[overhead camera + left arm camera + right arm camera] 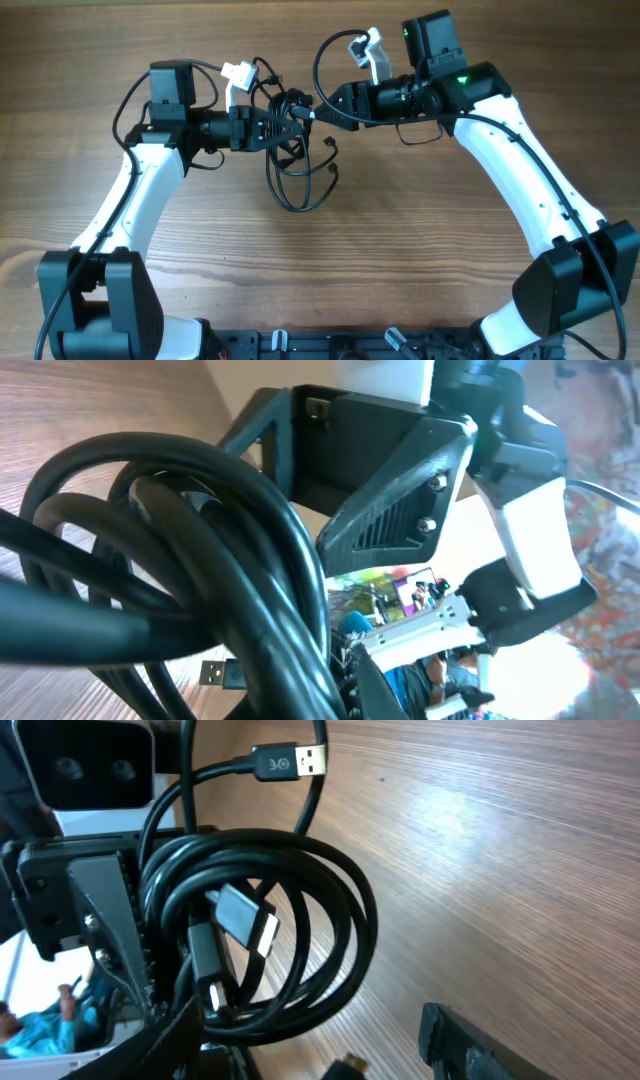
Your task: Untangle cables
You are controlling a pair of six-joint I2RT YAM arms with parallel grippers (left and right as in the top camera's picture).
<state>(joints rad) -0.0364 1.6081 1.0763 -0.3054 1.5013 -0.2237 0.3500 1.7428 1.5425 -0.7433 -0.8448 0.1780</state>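
The cables (292,100) are a black bundle held up between my two arms, with loose loops (300,195) drooping above the wooden table. My left gripper (296,118) is shut on the bundle. In the left wrist view the thick coils (230,530) fill the frame around its jaws (335,665), with a USB plug (215,673) below. My right gripper (320,110) faces it, nearly touching. In the right wrist view its fingers (310,1055) are spread wide. The coil (335,890) hangs by its left finger, and a USB plug (290,762) sticks up.
The wooden table (420,260) (325,55) lies bare below and to the sides of the arms. The thicker arm wiring loops above the right wrist and near the left arm (130,100). The arm bases stand at the front edge.
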